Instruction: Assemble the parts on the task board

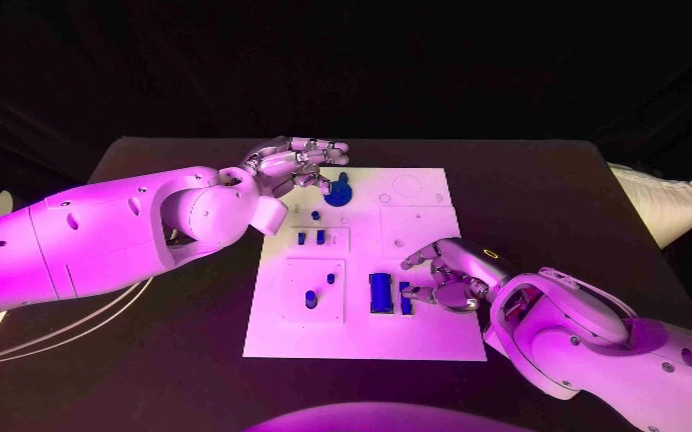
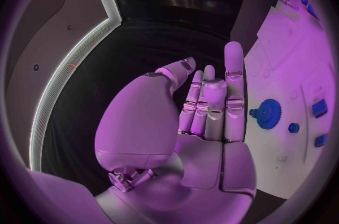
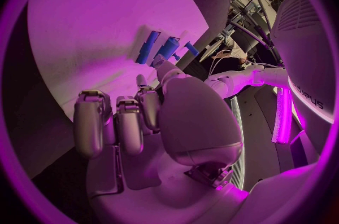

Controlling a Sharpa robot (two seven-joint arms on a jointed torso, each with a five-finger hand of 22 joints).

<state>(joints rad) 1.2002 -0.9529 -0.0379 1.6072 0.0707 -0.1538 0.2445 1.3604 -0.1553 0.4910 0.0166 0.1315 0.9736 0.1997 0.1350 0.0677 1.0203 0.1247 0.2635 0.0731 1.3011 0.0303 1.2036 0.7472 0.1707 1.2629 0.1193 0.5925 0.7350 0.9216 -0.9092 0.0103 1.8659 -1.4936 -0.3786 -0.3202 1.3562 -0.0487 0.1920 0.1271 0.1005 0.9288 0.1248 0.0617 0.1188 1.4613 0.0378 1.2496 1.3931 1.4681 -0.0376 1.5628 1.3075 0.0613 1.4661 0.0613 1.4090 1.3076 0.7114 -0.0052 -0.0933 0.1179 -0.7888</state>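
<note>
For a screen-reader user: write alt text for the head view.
A white task board lies on a black table. The right hand hovers over the board beside a blue rectangular part. The left hand, holding nothing, hovers at the board's far corner near a blue gear.

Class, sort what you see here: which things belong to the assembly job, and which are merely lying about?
Belongs to the job:
task board
blue gear
blue block
small blue pieces
left hand
right hand

Lying about:
black table
</note>
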